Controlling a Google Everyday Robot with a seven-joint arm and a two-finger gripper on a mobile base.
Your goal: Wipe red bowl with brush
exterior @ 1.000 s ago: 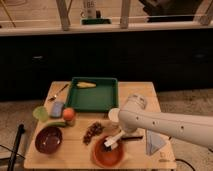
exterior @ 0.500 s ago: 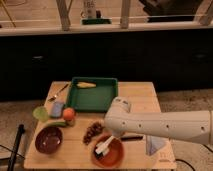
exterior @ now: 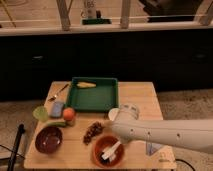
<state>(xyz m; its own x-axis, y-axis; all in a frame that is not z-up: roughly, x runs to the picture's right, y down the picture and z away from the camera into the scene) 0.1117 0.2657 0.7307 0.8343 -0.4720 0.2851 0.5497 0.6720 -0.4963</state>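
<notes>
The red bowl (exterior: 97, 146) sits at the front edge of the table (exterior: 141, 98), a little right of the middle. The brush (exterior: 112, 149) lies inside it, tilted, with its white handle pointing up and right and its dark head low against the bowl's inside.

The white arm (exterior: 165, 134) reaches in from the right and ends just above the bowl's far rim. The tool (exterior: 120, 142) hangs under that end, at the top of the brush handle. The arm hides it, so I cannot tell whether it is clamped on the brush.

A dark bowl (exterior: 48, 139) stands at the front left, well apart from the red one. A brown cluster (exterior: 93, 132) lies between them, near the red bowl's rim. Behind are an orange fruit (exterior: 69, 114), a blue pad (exterior: 57, 108), a green round thing (exterior: 40, 113) and a spoon (exterior: 59, 92). A green tray (exterior: 101, 101) at the back holds one yellow piece (exterior: 86, 84).
</notes>
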